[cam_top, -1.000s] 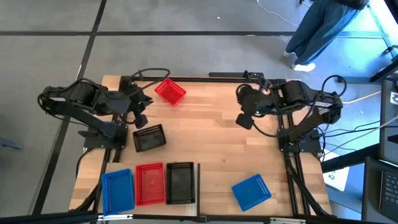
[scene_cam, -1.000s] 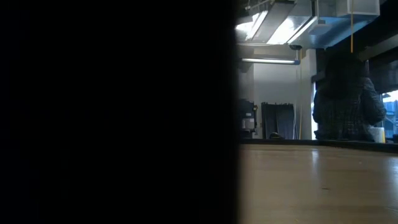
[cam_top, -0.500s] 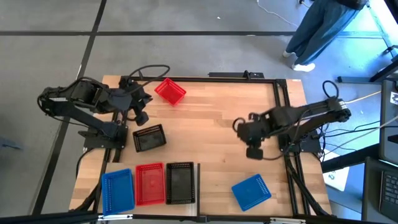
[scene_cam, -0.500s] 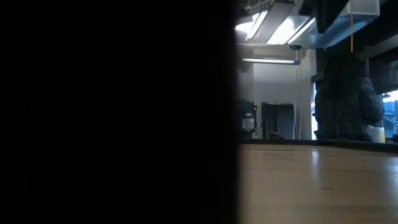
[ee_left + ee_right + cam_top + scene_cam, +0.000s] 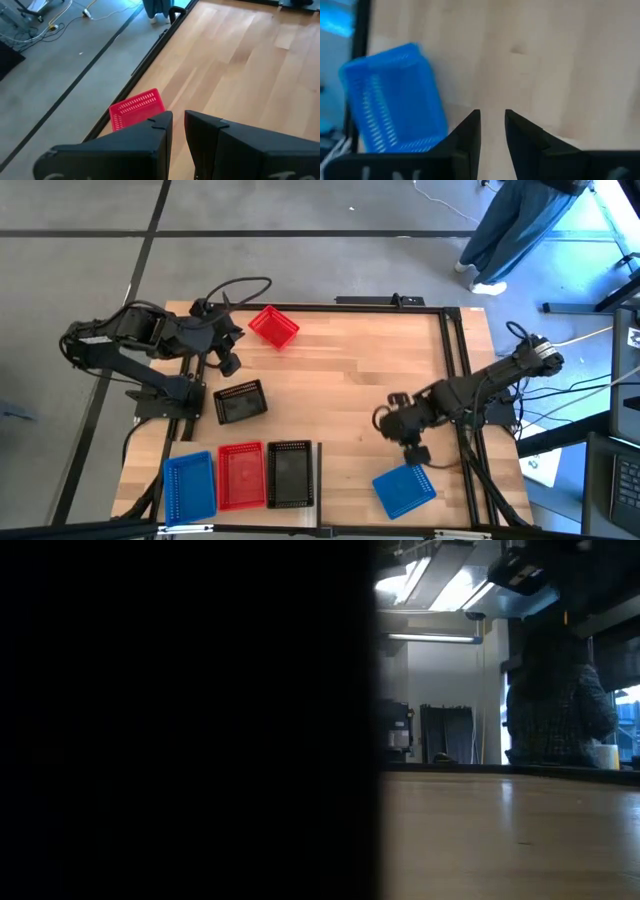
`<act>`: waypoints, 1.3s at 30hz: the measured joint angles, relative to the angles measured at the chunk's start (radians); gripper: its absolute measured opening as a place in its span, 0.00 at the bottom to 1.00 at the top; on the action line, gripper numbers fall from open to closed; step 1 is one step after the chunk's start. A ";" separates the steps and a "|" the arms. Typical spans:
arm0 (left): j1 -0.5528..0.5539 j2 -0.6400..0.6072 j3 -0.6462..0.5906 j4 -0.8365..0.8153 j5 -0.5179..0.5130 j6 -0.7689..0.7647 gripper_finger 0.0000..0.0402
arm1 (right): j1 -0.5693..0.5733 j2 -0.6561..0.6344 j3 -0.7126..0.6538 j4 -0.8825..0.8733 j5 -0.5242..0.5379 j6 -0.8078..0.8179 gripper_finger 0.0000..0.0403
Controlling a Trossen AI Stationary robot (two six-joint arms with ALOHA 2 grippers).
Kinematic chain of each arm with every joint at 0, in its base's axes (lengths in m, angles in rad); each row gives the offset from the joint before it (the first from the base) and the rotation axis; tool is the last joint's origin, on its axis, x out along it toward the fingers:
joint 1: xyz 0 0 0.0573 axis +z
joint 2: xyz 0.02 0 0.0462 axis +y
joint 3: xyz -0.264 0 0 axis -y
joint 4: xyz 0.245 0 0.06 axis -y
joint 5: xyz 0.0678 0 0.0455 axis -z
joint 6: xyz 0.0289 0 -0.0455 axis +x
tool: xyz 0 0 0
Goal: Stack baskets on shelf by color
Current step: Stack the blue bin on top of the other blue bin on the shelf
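A loose blue basket [image 5: 404, 487] [image 5: 395, 100] lies on the table near its front right. My right gripper [image 5: 414, 452] [image 5: 492, 117] hovers just beyond the basket's far side, pointing down, open by a narrow gap, with bare wood between its fingers. My left gripper [image 5: 229, 362] [image 5: 178, 117] waits at the far left, open by a narrow gap and empty. A loose red basket [image 5: 273, 327] [image 5: 136, 107] lies to the right of it and a loose black basket [image 5: 240, 401] nearer. Blue [image 5: 189, 483], red [image 5: 240, 475] and black [image 5: 289, 474] baskets stand in a row on the shelf [image 5: 319, 480].
Black frame rails run along the table's far edge [image 5: 340, 305] and right edge [image 5: 462, 380]. A person [image 5: 520, 225] stands on the floor beyond the far right corner. A dark object blocks the low view's left half [image 5: 180, 720]. Bare wood lies mid-table [image 5: 340, 390].
My right gripper has swung from the far right of the table down and toward the near edge, tipping to point downward, and now hangs just beyond the loose blue basket. Its finger gap shows no change. No basket has moved.
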 joint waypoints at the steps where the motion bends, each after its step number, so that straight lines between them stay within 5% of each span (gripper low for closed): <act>1: 0.004 0.000 0.000 0.000 0.000 0.000 0.10 | 0.017 0.000 -0.015 0.023 -0.017 -0.025 0.22; 9: 0.024 0.000 0.000 0.000 0.002 -0.002 0.10 | 0.107 0.034 -0.113 0.218 -0.132 -0.083 0.22; 39: 0.050 0.000 0.000 0.001 0.004 -0.003 0.10 | 0.128 0.294 -0.161 0.285 -0.218 -0.082 0.22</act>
